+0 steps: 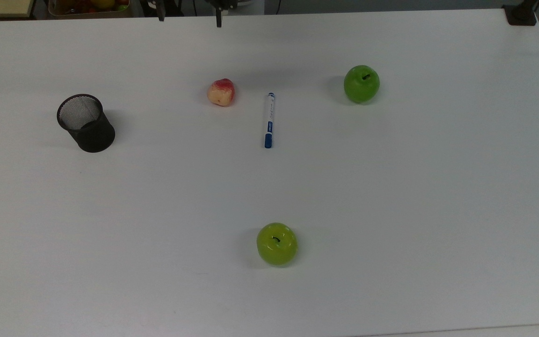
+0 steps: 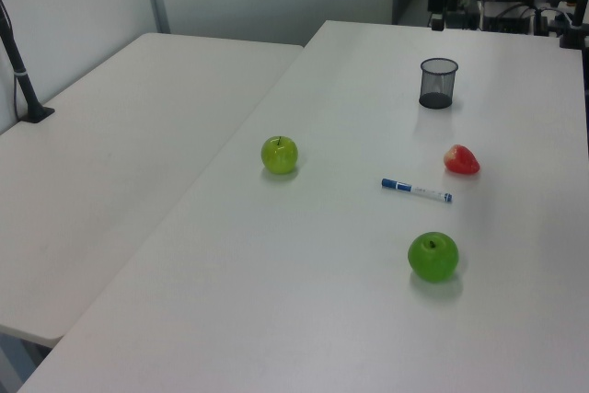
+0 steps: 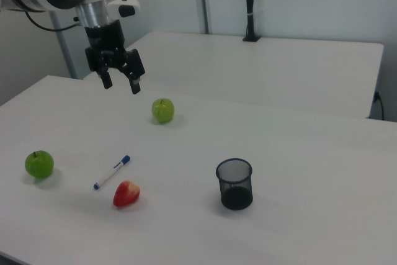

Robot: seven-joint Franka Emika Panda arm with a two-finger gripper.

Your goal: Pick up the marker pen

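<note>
The gripper hangs high above the table, fingers spread and holding nothing. The marker lies flat well below it, toward the right view's lower edge, its long axis running up-down in the top view, cap end nearer that view's bottom. Just beside it sits one red-yellow fruit. There are two green apples, one mesh cup, one marker

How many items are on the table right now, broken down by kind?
Green apples: 2
Red fruit: 1
Marker pen: 1
Black mesh cup: 1
Total: 5
</note>
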